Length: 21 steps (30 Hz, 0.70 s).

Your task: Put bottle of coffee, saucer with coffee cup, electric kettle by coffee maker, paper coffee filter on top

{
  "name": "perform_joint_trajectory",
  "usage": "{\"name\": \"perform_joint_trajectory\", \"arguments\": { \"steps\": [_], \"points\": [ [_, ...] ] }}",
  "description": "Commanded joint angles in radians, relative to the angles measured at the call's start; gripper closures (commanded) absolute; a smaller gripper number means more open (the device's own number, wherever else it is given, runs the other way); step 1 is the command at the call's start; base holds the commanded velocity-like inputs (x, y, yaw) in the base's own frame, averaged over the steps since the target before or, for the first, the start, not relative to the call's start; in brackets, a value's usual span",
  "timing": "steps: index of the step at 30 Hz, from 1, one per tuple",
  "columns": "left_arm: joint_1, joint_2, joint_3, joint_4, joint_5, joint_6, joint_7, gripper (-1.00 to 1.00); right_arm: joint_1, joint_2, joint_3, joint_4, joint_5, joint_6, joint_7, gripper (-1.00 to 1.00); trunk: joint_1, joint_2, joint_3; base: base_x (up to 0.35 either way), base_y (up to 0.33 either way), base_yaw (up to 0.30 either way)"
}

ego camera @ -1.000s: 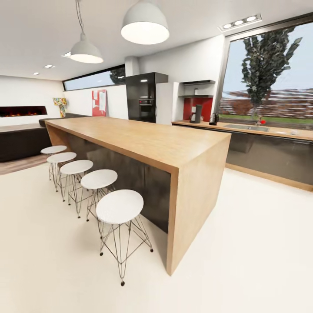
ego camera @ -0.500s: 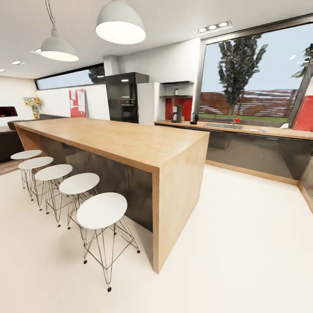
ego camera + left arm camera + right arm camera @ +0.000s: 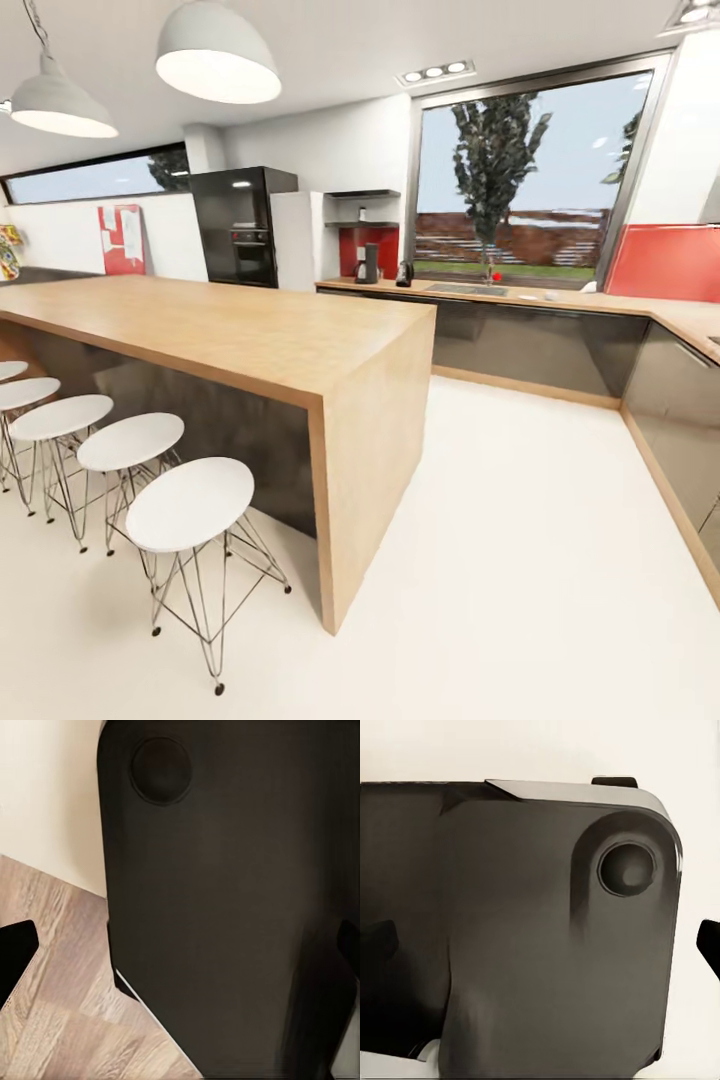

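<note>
Far across the room in the head view, the black coffee maker [image 3: 367,263] stands on the wooden kitchen countertop [image 3: 520,297], in front of a red backsplash. A small dark electric kettle [image 3: 404,272] sits just to its right. On the wall shelf [image 3: 362,223] above them stands a small bottle [image 3: 362,213], too small to make out. Small white items [image 3: 551,295] lie further right on the counter, unclear at this distance. My left gripper [image 3: 182,952] and right gripper [image 3: 544,945] each hang open over my own dark body panel, holding nothing.
A long wooden island [image 3: 250,330] fills the left-middle, with several white wire-leg stools [image 3: 190,505] along its near side. Cream floor [image 3: 520,520] runs between the island's end and the counter. A black oven tower [image 3: 240,228], a sink [image 3: 465,289] and a side counter [image 3: 690,330] line the walls.
The whole head view has slid leftward as the camera turned right; more of the window and right counter shows. No object has moved.
</note>
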<state>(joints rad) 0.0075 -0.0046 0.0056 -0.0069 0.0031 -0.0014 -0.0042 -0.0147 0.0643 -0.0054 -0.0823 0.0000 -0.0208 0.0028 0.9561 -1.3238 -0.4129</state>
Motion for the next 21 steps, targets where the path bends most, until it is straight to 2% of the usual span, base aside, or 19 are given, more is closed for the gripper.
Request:
{"name": "perform_joint_trajectory", "arguments": {
  "steps": [1, 21],
  "points": [
    [0.0, 0.0, 0.001, -0.001, 0.001, 0.0, 0.0, -1.0, -0.001, 0.0, -0.001, 0.001, 0.0, -0.002, 0.0, -1.0, -0.004, 0.007, 0.002, 0.0, 0.0, -0.266],
    [0.0, -0.001, 0.001, -0.001, 0.001, 0.0, 0.0, -1.0, -0.001, 0.0, -0.001, 0.001, 0.0, -0.002, 0.0, -1.0, -0.081, 0.147, 0.065, 0.0, 0.0, -0.266]
  ]
}}
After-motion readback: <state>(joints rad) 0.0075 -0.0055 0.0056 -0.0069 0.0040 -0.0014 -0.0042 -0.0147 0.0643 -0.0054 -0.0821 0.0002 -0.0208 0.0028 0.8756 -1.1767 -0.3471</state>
